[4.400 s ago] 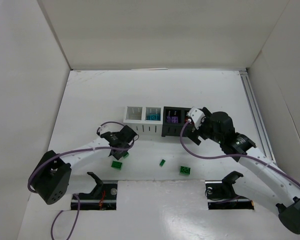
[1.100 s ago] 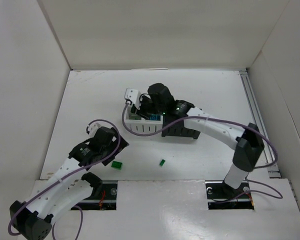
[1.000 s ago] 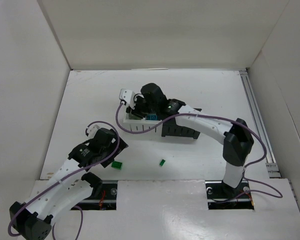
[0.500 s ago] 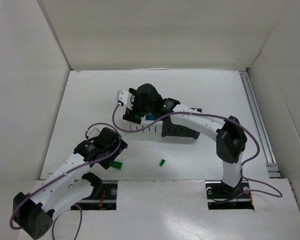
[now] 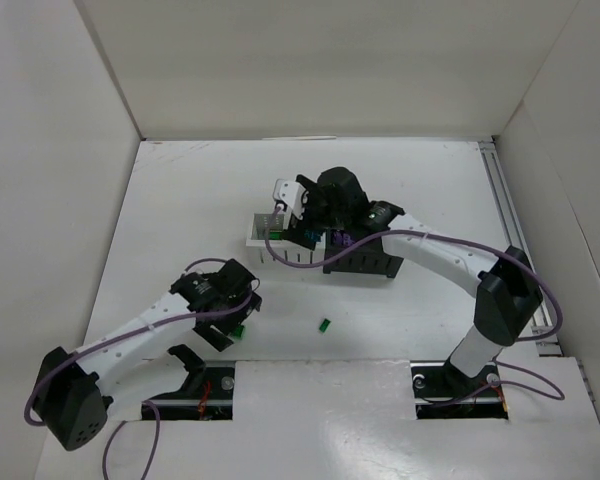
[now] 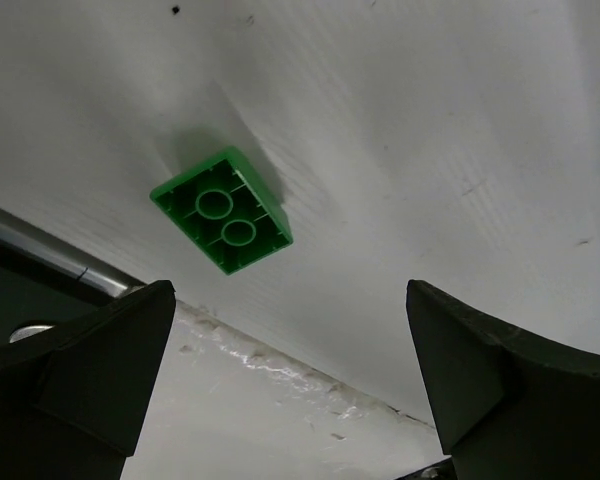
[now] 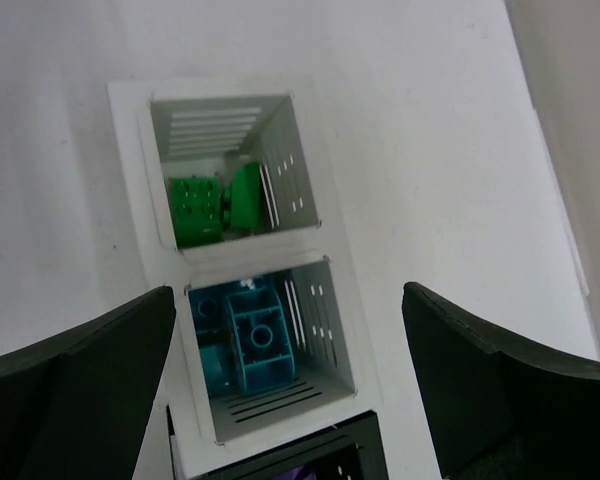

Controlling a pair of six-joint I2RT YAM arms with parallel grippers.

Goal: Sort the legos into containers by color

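Note:
A green lego brick [image 6: 222,210] lies hollow side up on the white floor, just ahead of my open left gripper [image 6: 295,400] and a little left of its centre. From above, that gripper [image 5: 234,318] hovers over the brick [image 5: 239,329], which is partly hidden. A smaller green lego [image 5: 324,324] lies to its right. My right gripper [image 7: 290,390] is open and empty above the white container [image 7: 130,170]. One compartment holds green legos [image 7: 205,205], the one beside it teal legos [image 7: 250,340].
A black container [image 5: 365,262] adjoins the white container [image 5: 255,238] on its right, with purple pieces showing inside. The floor's near edge and a metal rail [image 6: 40,250] run just in front of the green brick. White walls enclose the workspace.
My right gripper opened over the white container's left compartment, where green pieces now lie, then drew back to the right. My left gripper moved back over the green brick.

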